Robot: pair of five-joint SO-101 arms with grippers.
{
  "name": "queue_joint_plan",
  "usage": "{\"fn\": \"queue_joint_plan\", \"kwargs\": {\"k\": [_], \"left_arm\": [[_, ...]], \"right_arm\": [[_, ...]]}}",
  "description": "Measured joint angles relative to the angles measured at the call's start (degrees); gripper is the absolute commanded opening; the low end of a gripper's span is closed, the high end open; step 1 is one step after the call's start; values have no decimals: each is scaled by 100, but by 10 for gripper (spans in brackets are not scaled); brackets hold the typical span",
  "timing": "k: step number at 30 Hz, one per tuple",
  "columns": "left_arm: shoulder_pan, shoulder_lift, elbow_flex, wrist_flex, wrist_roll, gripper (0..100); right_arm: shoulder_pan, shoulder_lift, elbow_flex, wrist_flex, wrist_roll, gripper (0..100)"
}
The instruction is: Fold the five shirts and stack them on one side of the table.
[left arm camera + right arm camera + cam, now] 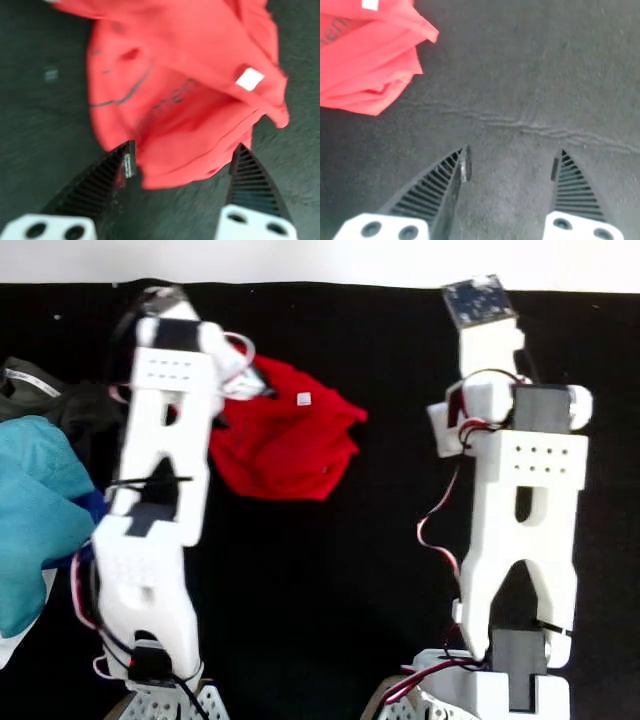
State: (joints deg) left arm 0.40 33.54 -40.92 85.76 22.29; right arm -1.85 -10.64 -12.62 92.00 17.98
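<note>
One red shirt [290,445] lies crumpled on the black table [400,340]. The left gripper [182,155] hangs just over the shirt's edge, jaws spread to either side of it, grasping nothing. The right gripper [512,160], likewise spread and empty, hovers above dark tabletop, well apart from the shirt.

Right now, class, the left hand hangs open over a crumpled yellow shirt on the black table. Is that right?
No. The left wrist view shows the shirt is red, not yellow; the left hand hangs open over it on the black table.
</note>
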Motion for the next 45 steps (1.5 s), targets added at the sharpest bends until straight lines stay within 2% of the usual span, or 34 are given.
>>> {"fn": "queue_joint_plan", "kwargs": {"k": [15, 21, 27, 31, 34, 38, 45], "left_arm": [[1468, 1152, 9, -2066, 105, 299], [1618, 1670, 9, -2725, 105, 290], [1609, 2048, -35, -2963, 105, 35], [1582, 2180, -316, -2954, -246, 9], [1521, 2207, -580, -2734, -457, 9], [1240, 2189, -1248, -1811, -563, 9], [484, 1662, -2681, 756, -1609, 9]], "right_arm": [[53, 0, 0, 185, 0, 260], [62, 0, 0, 264, 0, 260], [62, 0, 0, 290, 0, 260], [62, 0, 0, 290, 0, 260], [62, 0, 0, 290, 0, 260], [62, 0, 0, 290, 0, 260], [62, 0, 0, 290, 0, 260]]}}
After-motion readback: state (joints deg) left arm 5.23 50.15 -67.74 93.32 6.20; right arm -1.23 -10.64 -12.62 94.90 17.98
